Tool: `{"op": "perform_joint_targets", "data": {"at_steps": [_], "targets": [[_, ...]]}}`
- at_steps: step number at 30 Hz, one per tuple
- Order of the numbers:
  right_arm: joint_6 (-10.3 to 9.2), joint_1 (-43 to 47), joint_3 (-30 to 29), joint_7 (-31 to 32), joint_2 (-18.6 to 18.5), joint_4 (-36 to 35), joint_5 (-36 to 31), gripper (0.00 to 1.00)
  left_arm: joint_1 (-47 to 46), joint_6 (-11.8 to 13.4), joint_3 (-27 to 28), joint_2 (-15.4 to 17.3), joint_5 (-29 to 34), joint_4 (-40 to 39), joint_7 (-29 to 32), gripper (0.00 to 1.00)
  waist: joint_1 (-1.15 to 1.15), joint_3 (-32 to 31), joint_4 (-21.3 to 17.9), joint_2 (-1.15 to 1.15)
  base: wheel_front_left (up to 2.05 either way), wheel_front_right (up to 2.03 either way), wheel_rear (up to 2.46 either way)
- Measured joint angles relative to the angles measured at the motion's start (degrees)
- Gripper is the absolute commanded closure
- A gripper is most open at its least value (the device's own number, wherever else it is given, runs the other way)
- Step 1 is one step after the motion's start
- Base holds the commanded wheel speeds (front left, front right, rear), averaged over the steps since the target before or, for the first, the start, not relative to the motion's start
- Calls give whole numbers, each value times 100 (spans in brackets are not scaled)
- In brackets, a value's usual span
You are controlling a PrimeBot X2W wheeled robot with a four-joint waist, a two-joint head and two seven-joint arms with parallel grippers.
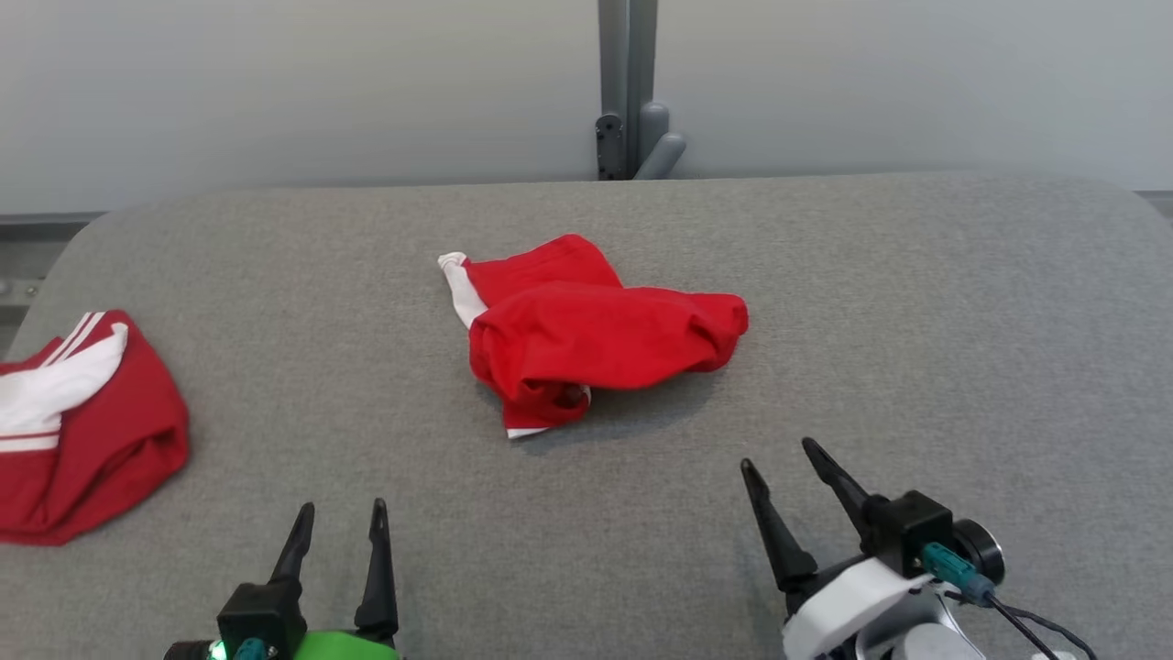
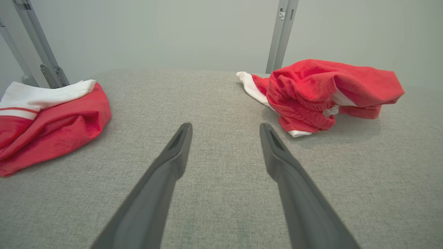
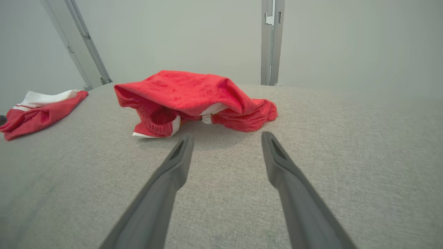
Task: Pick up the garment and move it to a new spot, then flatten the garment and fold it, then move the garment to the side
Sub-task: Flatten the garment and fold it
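Head view: crumpled red-and-white cloth garment (image 1: 596, 330), pickup seemingly pending; left gripper (image 1: 343, 503), right gripper (image 1: 777, 453) spread, empty, near it; next: reach, pinch.

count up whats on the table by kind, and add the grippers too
red and white garments: 2, the crumpled garment in the middle and the second garment at the robot's left edge
grippers: 2, the left gripper and the right gripper, both open and holding nothing
total: 4
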Motion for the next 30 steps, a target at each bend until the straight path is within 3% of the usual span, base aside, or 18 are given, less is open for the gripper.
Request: {"op": "perform_joint_targets", "data": {"at_steps": [7, 18, 26, 27, 28, 29, 30], "targets": [[0, -741, 673, 1, -203, 591, 219, 0, -240, -55, -419, 1, -38, 11, 0, 0, 0, 224, 515, 0, 0, 0, 0], [1, -2004, 1059, 0, -493, 1816, 421, 0, -407, 18, -913, 9, -230, -56, 0, 0, 0, 729, 1827, 0, 0, 0, 0], [1, -2449, 1371, 0, -616, 2605, 407, 0, -489, 11, -1136, 7, -331, -162, 0, 0, 0, 1139, 2408, 0, 0, 0, 0], [0, -2493, 1418, 0, -609, 2651, 407, 16, -490, 12, -1148, 7, -349, -165, 0, 0, 0, 1192, 2443, 0, 0, 0, 0], [0, -2533, 1451, -1, -600, 2692, 407, 52, -492, 11, -1166, 7, -361, -164, 0, 0, 0, 1243, 2472, 0, 0, 0, 0], [-1, -2570, 1473, -4, -594, 2725, 411, 80, -503, 7, -1180, 7, -379, -162, 0, 0, 0, 1287, 2493, 0, 0, 0, 0], [-1, -2601, 1503, -18, -592, 2762, 414, 100, -525, 1, -1190, 5, -379, -163, 0, 0, 0, 1325, 2507, 0, 0, 0, 0]]}}
